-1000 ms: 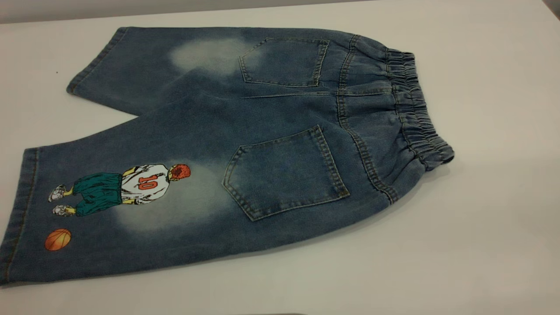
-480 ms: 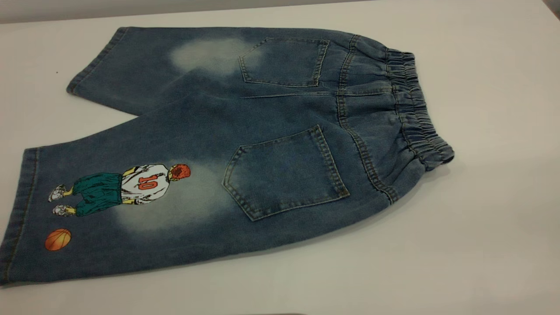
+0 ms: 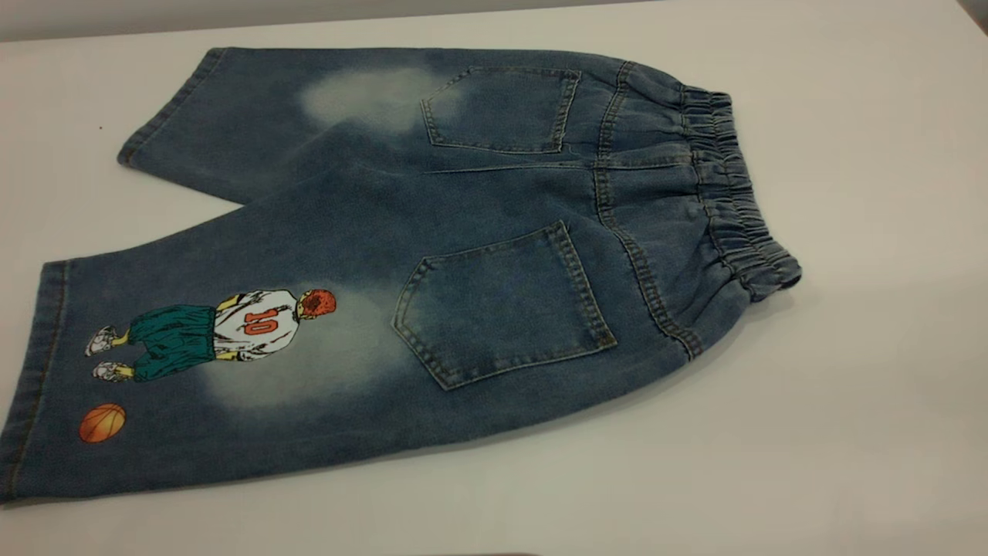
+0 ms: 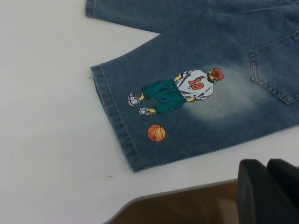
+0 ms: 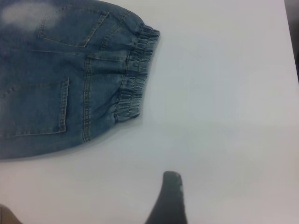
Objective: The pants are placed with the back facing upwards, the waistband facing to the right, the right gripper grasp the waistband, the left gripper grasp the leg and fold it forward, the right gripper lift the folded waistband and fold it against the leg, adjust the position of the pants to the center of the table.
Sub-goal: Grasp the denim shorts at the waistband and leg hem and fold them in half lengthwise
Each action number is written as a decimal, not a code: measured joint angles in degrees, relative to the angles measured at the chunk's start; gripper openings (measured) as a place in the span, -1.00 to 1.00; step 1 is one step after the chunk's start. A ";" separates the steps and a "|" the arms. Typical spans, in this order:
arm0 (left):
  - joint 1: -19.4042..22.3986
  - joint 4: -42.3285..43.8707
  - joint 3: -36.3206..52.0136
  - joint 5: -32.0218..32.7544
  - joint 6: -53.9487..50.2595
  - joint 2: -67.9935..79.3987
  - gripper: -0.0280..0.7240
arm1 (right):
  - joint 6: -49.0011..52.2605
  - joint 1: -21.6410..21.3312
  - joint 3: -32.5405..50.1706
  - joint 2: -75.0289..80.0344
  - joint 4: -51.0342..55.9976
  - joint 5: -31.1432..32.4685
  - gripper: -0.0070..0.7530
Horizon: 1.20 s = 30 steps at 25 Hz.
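Nothing moved; one pants, flat

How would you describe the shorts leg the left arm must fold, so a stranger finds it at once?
On the white table lie denim pants, elastic waistband to the right. The leg nearer the exterior camera is the one: only it carries a basketball player numbered 10 and an orange ball.

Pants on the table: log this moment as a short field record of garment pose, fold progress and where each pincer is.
garment: pants flat, unfolded, back pockets up
waistband: toward the right side of the table
printed leg: nearest the left arm
left pincer: off the cloth, by the table edge
right pincer: over bare table, clear of the waistband
fold progress: not started
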 joint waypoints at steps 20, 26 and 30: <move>0.00 -0.03 -0.06 -0.06 0.00 0.32 -0.74 | -3.03 0.00 -0.10 0.42 3.04 -0.92 0.52; 0.00 -1.55 -3.84 -6.97 2.60 10.23 -0.63 | -3.06 0.00 -0.68 7.19 4.44 -5.23 0.52; 0.00 -5.22 -5.29 -12.02 10.85 20.55 -0.48 | -4.06 0.00 -0.68 15.98 8.14 -11.11 0.52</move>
